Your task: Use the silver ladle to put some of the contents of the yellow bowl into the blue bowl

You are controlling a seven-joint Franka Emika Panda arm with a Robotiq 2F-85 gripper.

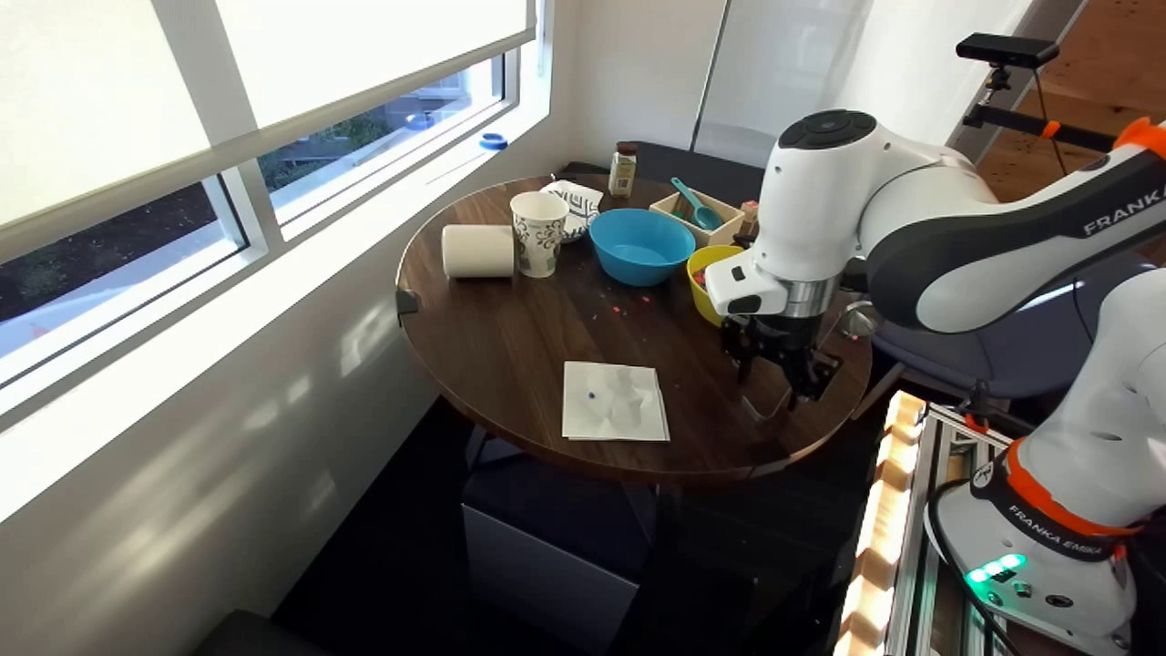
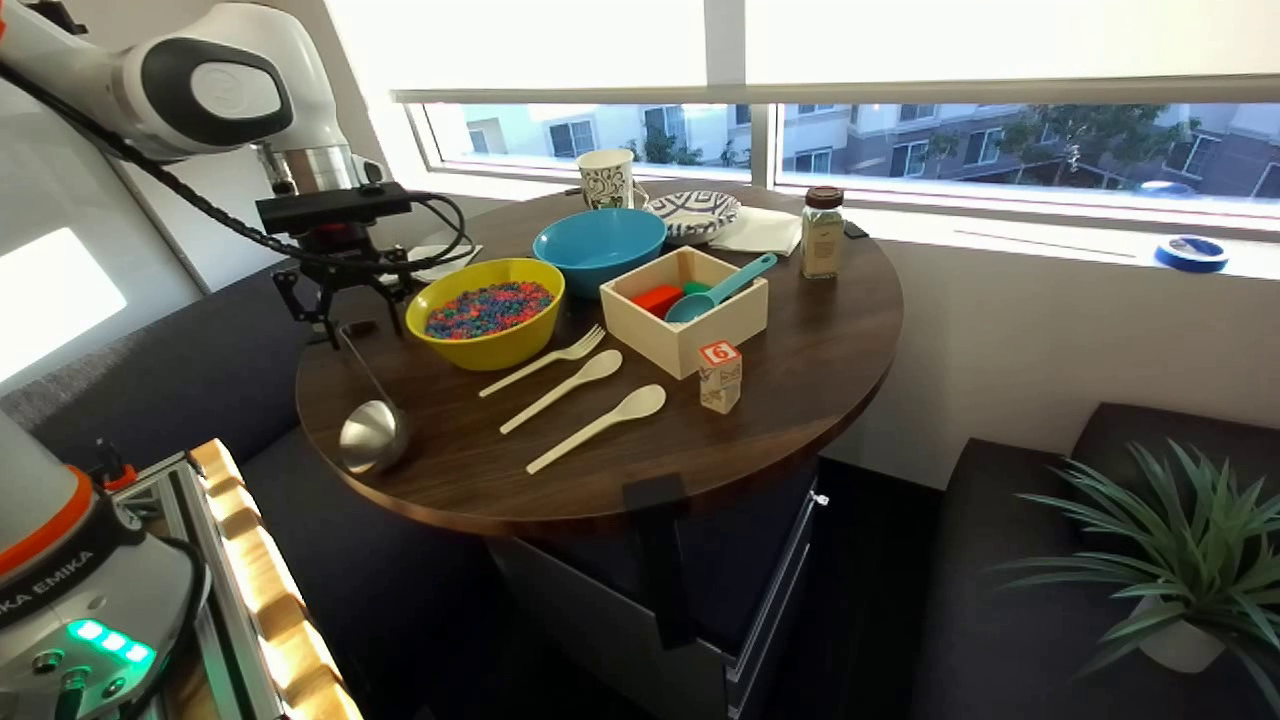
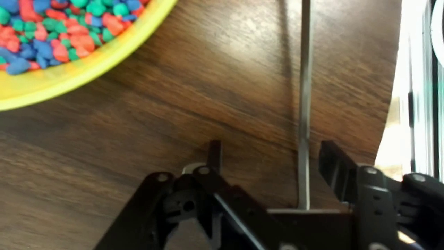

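Observation:
The silver ladle lies on the table; its scoop (image 2: 372,438) is near the table's edge in an exterior view. Its straight handle (image 3: 305,93) passes between my fingers in the wrist view, nearer the right finger, with gaps on both sides. My gripper (image 3: 271,152) is open and low over the handle's end; it also shows in both exterior views (image 1: 768,387) (image 2: 365,330). The yellow bowl (image 2: 490,352) stands beside the gripper and holds the contents (image 2: 490,308), a heap of small red, blue and green pieces. The blue bowl (image 2: 590,272) stands behind it, its inside looking empty.
A wooden box (image 2: 660,335) with a teal scoop (image 2: 715,292) stands near both bowls. A pale fork (image 2: 545,360), two pale spoons (image 2: 600,425) and a number block (image 2: 720,378) lie near it. A patterned cup (image 1: 539,232), spice jar (image 2: 822,235) and napkins (image 1: 615,401) are on the table.

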